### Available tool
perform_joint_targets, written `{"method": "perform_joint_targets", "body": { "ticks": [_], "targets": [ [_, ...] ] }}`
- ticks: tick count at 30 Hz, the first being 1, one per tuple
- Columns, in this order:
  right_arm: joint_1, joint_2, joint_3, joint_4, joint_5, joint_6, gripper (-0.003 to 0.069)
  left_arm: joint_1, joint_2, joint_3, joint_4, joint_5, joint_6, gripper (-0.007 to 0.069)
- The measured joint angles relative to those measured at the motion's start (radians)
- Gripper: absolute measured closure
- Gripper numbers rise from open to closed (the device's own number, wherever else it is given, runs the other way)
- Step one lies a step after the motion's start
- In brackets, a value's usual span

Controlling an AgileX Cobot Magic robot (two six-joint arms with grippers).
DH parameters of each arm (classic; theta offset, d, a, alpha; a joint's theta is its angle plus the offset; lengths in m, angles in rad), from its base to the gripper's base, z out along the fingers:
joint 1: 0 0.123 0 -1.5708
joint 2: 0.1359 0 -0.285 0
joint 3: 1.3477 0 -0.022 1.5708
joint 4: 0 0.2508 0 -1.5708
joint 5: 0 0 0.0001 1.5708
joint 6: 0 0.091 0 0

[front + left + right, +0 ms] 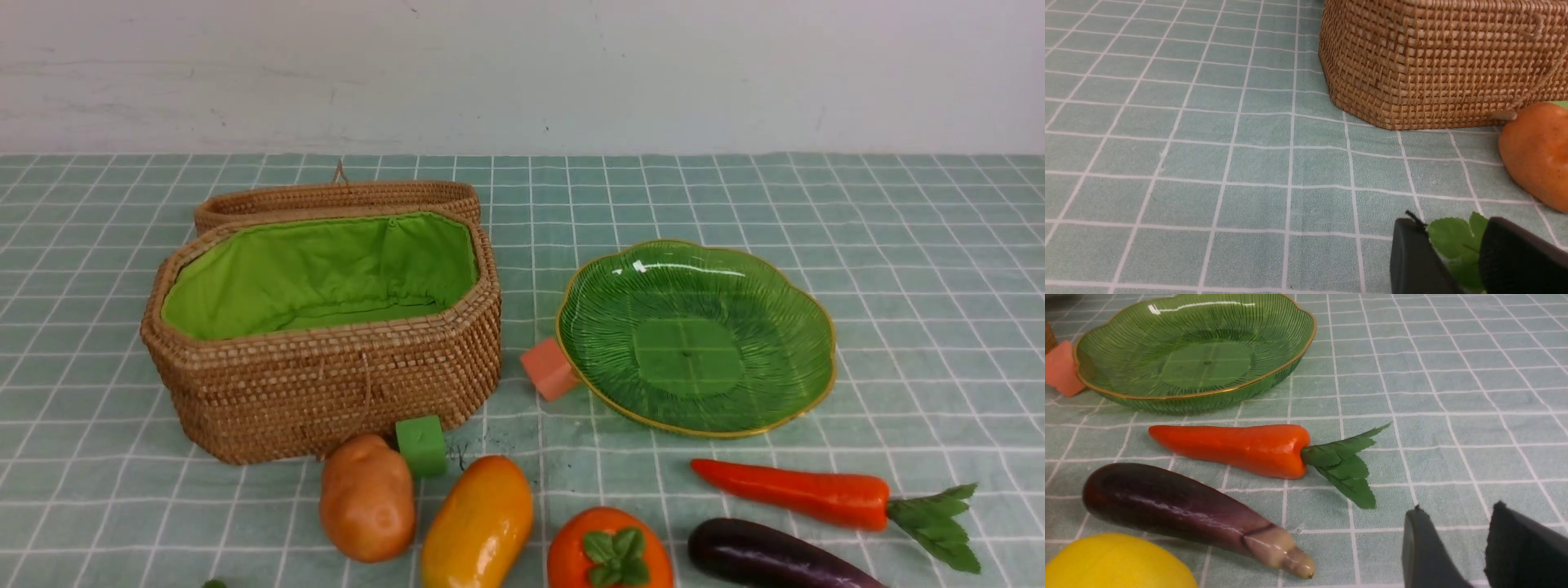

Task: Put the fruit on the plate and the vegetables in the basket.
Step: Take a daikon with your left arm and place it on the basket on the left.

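Observation:
The wicker basket [326,384] stands open at the left and the green plate [694,335] lies empty at the right. Along the near edge lie the potato [367,498], mango [478,523], persimmon [608,551], eggplant [767,555] and carrot [792,490]. Neither gripper shows in the front view. My left gripper [1453,224] hovers low near the potato [1539,155], jaws apart, with green leaves [1447,243] seen in the gap. My right gripper [1457,512] is open over bare cloth, beside the carrot [1241,447], eggplant [1175,510] and a yellow lemon [1114,563].
A small green cube [421,445] sits against the basket's front, next to the potato. A salmon cube [549,369] touches the plate's left rim. The basket's lid [335,196] hangs back behind it. A checked green cloth covers the table up to a white wall.

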Motion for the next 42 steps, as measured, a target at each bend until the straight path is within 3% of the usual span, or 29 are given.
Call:
{"method": "perform_joint_targets", "body": {
  "ticks": [5,10,13,17,21,25,34,37,42],
  "targets": [
    [0.0,0.0,0.0,0.0,0.0,0.0,0.0418,0.0,0.0,0.0,-0.009,-0.011,-0.005,0.0386],
    [0.0,0.0,0.0,0.0,0.0,0.0,0.0418,0.0,0.0,0.0,-0.106,-0.104,-0.079,0.0386],
    [0.0,0.0,0.0,0.0,0.0,0.0,0.0418,0.0,0.0,0.0,-0.178,-0.186,-0.121,0.0386],
    [0.0,0.0,0.0,0.0,0.0,0.0,0.0418,0.0,0.0,0.0,-0.381,-0.38,-0.24,0.0386],
    [0.0,0.0,0.0,0.0,0.0,0.0,0.0418,0.0,0.0,-0.013,-0.444,-0.437,-0.264,0.0386],
    [0.0,0.0,0.0,0.0,0.0,0.0,0.0418,0.0,0.0,-0.114,-0.438,-0.342,-0.266,0.0386],
    [0.0,0.0,0.0,0.0,0.0,0.0,0.0418,0.0,0.283,-0.509,-0.381,0.099,-0.269,0.0386],
    [0.0,0.0,0.0,0.0,0.0,0.0,0.0418,0.0,0.409,-0.596,-0.251,0.284,-0.21,0.0386],
    [0.0,0.0,0.0,0.0,0.0,0.0,0.0418,0.0,0.499,-0.611,-0.11,0.384,-0.167,0.0386]
  ]
}}
